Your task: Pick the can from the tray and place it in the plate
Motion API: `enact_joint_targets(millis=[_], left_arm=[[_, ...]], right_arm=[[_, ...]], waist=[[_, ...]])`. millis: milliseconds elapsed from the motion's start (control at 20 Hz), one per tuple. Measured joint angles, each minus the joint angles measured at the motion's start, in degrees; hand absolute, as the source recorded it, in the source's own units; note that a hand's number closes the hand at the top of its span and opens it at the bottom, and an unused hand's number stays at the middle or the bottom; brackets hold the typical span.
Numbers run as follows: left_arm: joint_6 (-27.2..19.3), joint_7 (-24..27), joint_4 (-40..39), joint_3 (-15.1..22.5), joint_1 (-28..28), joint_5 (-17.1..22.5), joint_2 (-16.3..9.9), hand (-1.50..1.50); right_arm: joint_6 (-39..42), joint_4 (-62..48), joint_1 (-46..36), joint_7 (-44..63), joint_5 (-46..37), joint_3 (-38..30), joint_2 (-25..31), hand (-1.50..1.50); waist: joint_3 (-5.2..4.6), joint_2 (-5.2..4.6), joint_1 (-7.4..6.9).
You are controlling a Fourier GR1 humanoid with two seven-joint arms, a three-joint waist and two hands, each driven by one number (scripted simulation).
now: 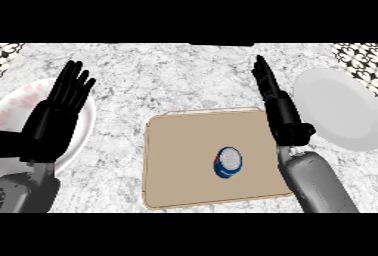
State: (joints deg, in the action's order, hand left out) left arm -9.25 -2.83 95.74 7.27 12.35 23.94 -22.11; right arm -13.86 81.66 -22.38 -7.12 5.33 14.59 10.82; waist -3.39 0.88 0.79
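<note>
Tabletop (184, 75) of grey-white speckled stone is seen from steeply above, filling the view btwn the patterned strips at the top corners. Tray (184, 150), tan and rectangular w/ rounded corners, is laid flat at centre, slightly skewed, its right edge running under the right forearm. Plate (339, 112), plain white, is set at the right, just beside the tray's upper right corner but apart from it; its far edge is cut off by the view's right side. A 2nd plate (85, 125), white w/ faint pink marks, is found at the left, largely covered by the left hand, well apart from the tray.

Left hand (52, 122) is held open at the left, fingers straight and pointed up, palm side flat to the view; nothing is gripped. It is shown over the pink-marked plate; contact w/ that plate can't be judged. Right hand (284, 112) is held open too, seen edge-on, fingers straight and pointed away, nothing gripped. It is placed over the tray's right edge, btwn the tray's middle and the white plate, w/ the grey forearm coming in from the lower right.

Can (228, 162), blue w/ a silver top, is seen upright on the tray, right of the tray's centre and toward its near half. It is left untouched, near the right forearm but apart from both hands.
</note>
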Motion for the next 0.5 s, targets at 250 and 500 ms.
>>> enact_joint_targets(millis=[250,500], left_arm=[[-2.83,-1.2,-4.85,0.94,-4.26,-3.98,-0.5,0.0],[-5.48,-3.97,-9.35,2.28,-8.64,-7.07,-1.31,0.0]], right_arm=[[6.19,4.17,0.04,5.09,4.14,2.9,-0.34,1.5],[8.08,4.88,-3.29,4.7,-11.5,7.83,12.93,1.5]], waist=[[2.43,-0.53,-0.5],[2.31,0.28,0.36]])
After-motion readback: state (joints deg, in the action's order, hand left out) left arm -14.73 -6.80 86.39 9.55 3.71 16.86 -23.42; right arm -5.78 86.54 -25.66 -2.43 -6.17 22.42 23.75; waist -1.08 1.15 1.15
